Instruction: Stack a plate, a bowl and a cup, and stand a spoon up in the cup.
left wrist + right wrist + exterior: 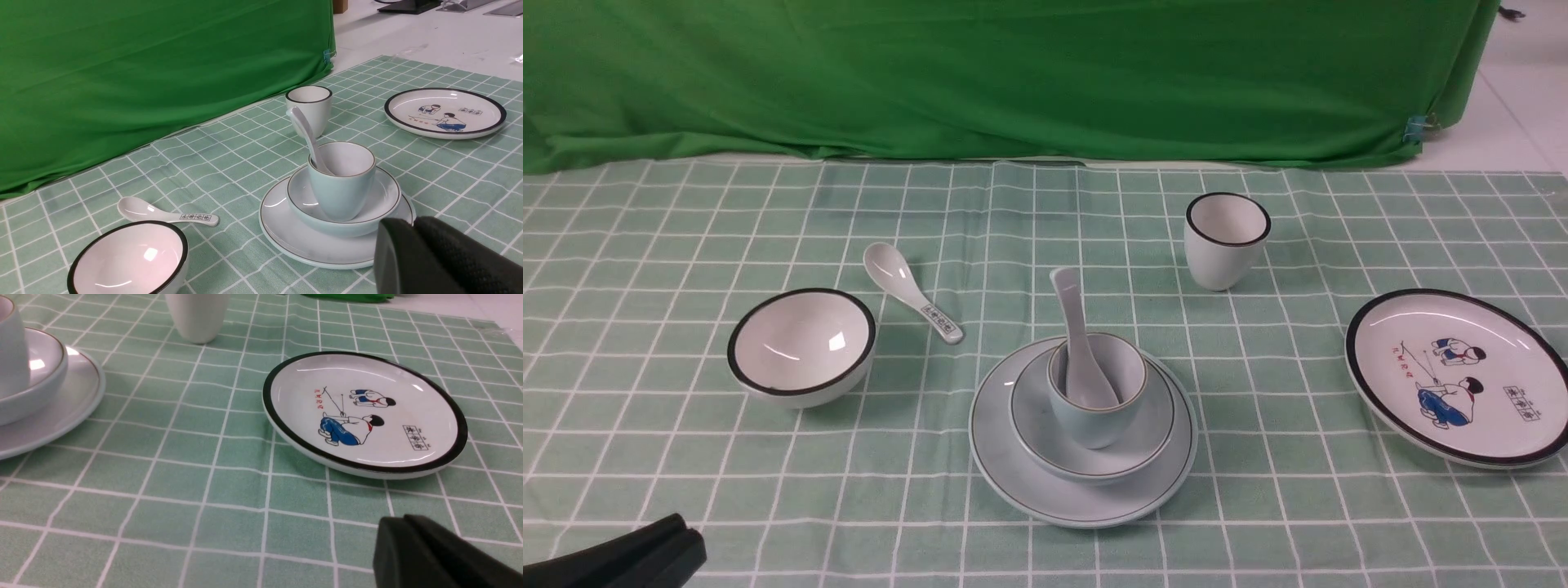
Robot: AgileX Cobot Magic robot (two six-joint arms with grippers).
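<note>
Spoon [1075,327], handle up and tipped slightly left, stands in the cup [1092,420] atop bowl [1123,461] and plate [1086,513], right of and beyond the empty, clenched left tool [408,222]; likely only withdrawal remains.

The pale blue-green round china plate [1005,457], the wide pale blue-green china bowl [1029,425], the small pale blue-green china cup [1094,420] and the plain white china spoon [1075,327] look smooth and shiny. So do the black-rimmed white china bowl [800,343], the black-rimmed white china cup [1221,253], the white china spoon with dark marks [903,286] and the black-rimmed white china plate with cartoon people [1405,359]. The green-and-white checked cloth [890,490] looks dull and a bit wrinkly. The bright green curtain [1013,82] is soft, dull cloth with folds.
</note>
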